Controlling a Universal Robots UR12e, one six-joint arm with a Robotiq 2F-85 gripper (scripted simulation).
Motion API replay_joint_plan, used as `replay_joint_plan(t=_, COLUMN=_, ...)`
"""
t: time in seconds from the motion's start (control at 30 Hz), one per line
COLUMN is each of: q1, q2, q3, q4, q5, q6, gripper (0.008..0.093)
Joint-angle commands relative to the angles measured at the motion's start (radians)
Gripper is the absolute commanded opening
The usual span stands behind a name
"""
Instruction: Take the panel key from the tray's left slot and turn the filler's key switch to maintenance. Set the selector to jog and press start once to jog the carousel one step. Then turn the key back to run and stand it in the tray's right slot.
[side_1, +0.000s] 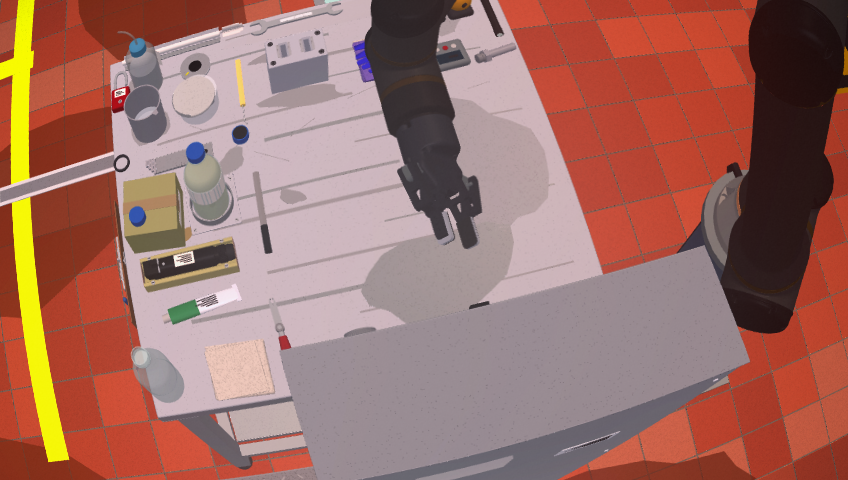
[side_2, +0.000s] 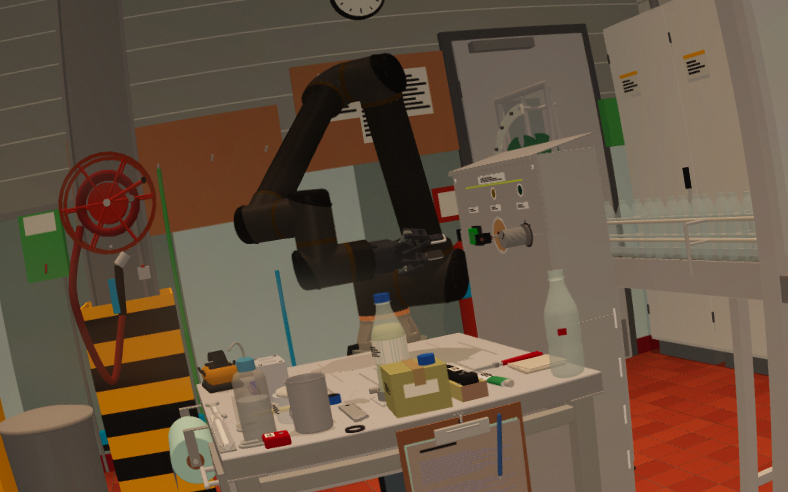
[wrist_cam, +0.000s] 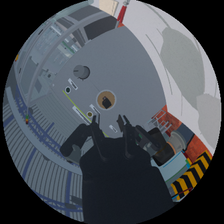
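Observation:
My gripper (side_1: 457, 237) (wrist_cam: 108, 120) is open and holds nothing. It hovers over the table, pointing at the filler's control panel (wrist_cam: 105, 87) (side_2: 502, 232). The black panel key (wrist_cam: 106, 102) sits in the round key switch (wrist_cam: 106, 99) straight ahead of my fingers. The grey selector knob (wrist_cam: 81, 71) (side_2: 515, 236) is on the panel beside the key switch. The green start button (side_2: 477, 236) is on the key switch's other side. The grey key tray (side_1: 296, 61) with its two slots stands at the far end of the table.
The filler cabinet (side_1: 512, 369) fills the near right, its top overhanging the table's edge. Bottles (side_1: 207, 181), a cardboard box (side_1: 153, 211), a steel cup (side_1: 146, 113) and small tools crowd the table's left side. The table's middle around my gripper is open.

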Motion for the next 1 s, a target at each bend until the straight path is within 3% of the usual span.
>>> replay_joint_plan(t=0.0, q1=0.000, q2=-0.001, q3=-0.001, q4=0.000, q5=0.000, q6=0.024, gripper=0.0520)
replay_joint_plan(t=0.5, q1=0.000, q2=-0.001, q3=-0.001, q4=0.000, q5=0.000, q6=0.396, gripper=0.0520)
replay_joint_plan(t=0.97, q1=0.000, q2=-0.001, q3=-0.001, q4=0.000, q5=0.000, q6=0.634, gripper=0.0520)
